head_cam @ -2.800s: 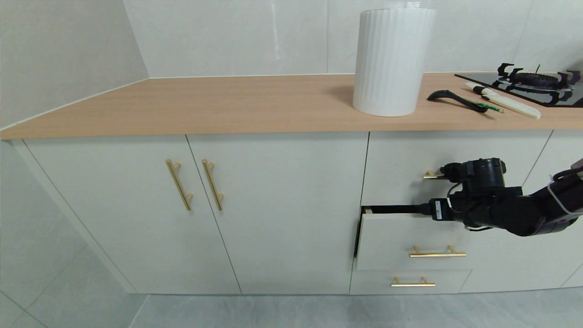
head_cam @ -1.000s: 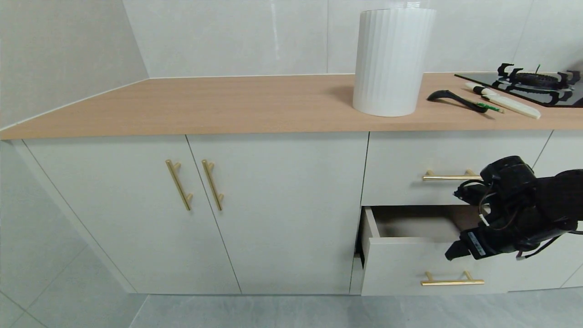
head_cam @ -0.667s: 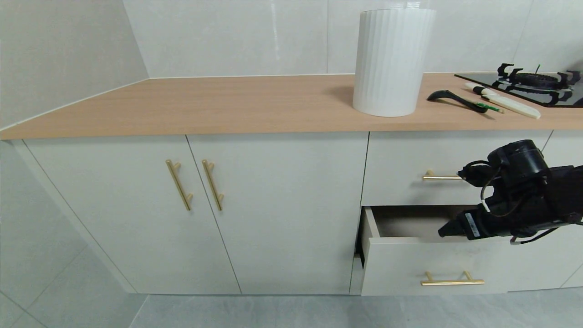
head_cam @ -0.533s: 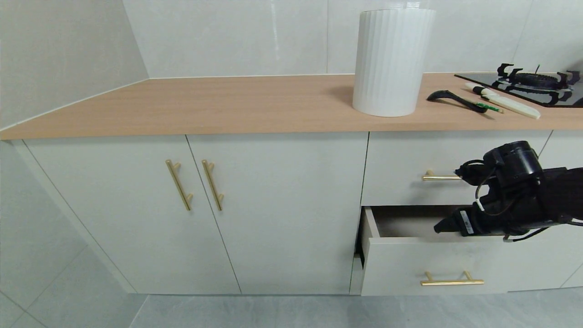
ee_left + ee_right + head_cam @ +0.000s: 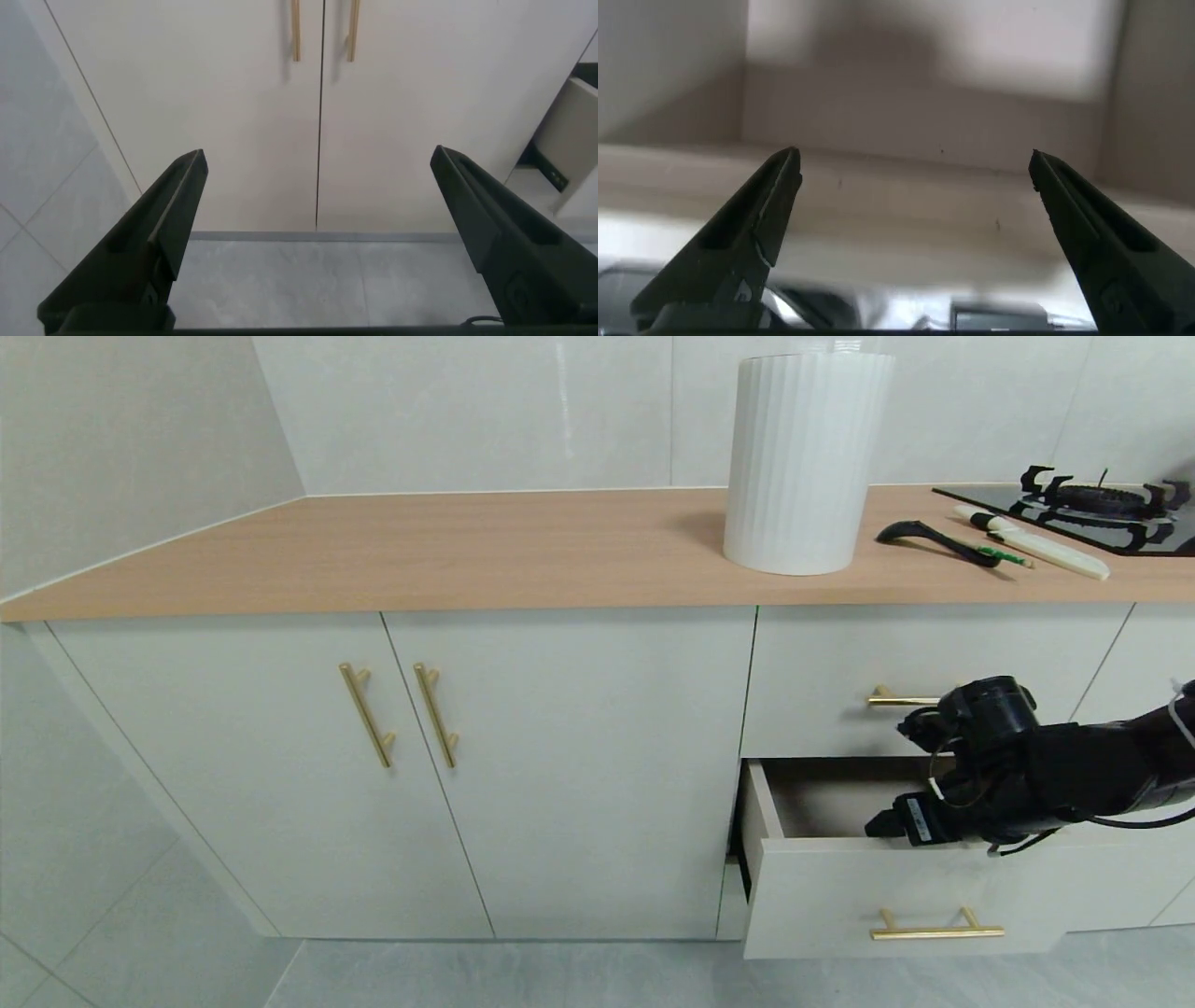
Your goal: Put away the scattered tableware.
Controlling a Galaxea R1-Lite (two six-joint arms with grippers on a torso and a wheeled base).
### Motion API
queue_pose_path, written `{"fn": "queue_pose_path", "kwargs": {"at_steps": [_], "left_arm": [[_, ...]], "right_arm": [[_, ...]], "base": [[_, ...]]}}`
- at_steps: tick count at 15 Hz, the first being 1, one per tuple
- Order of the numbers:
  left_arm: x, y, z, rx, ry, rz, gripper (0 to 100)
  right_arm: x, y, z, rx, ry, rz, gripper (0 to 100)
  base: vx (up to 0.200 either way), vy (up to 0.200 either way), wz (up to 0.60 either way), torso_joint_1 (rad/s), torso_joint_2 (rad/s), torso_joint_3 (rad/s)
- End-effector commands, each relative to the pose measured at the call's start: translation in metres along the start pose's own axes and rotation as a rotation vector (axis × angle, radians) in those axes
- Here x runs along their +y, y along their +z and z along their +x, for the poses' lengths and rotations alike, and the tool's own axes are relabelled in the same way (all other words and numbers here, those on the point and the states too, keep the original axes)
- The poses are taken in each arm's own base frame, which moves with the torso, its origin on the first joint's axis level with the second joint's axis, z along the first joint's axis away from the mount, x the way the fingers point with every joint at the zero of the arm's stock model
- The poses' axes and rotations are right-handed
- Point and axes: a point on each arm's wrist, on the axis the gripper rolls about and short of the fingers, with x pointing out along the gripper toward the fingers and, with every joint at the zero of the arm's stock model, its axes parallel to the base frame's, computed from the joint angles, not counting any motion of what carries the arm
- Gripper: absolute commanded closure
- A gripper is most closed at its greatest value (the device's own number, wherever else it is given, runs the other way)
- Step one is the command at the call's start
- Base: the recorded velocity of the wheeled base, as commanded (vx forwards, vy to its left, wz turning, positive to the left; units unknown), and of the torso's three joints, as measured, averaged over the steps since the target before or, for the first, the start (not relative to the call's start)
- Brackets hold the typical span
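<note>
Kitchen counter [image 5: 467, 551] of pale wood bore a black ladle [image 5: 934, 541] and white knife [image 5: 1038, 547]; below, our right pincer [image 5: 913, 159] sat spread open at the white drawer [image 5: 840, 896], presumably opened to receive them.

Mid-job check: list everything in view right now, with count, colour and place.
countertop: one, wood-toned, above the cabinets
container: one, white, ribbed, upright on the countertop
spoon: one, black, lying right of the container
thin utensil: one, green, by the spoon's handle
long utensil: one, off-white, in front of the stove
stove: one, black, far right
cabinet doors: two, off-white, gold handles, shut
top drawer: one, off-white, shut
open drawer: one, off-white, pulled out below the top drawer
left gripper: black, open, facing the cabinet doors
right gripper: black, open, at the open drawer's front edge
</note>
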Motion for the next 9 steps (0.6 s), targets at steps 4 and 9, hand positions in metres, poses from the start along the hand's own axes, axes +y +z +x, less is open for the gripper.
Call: {"fn": "queue_pose_path", "kwargs": {"at_steps": [4,9], "left_arm": [[0.000,0.000,0.000,0.001,0.001,-0.001,0],[0.000,0.000,0.000,0.001,0.001,-0.001,0]], "right_arm": [[-0.001,-0.011,-0.027,0.100,0.000,-0.017,0],[-0.003,-0.037,-0.041,0.350,0.007,-0.093,0]], "base": [[0.000,0.000,0.00,0.000,0.00,0.000],[0.000,0.000,0.00,0.000,0.00,0.000]]}}
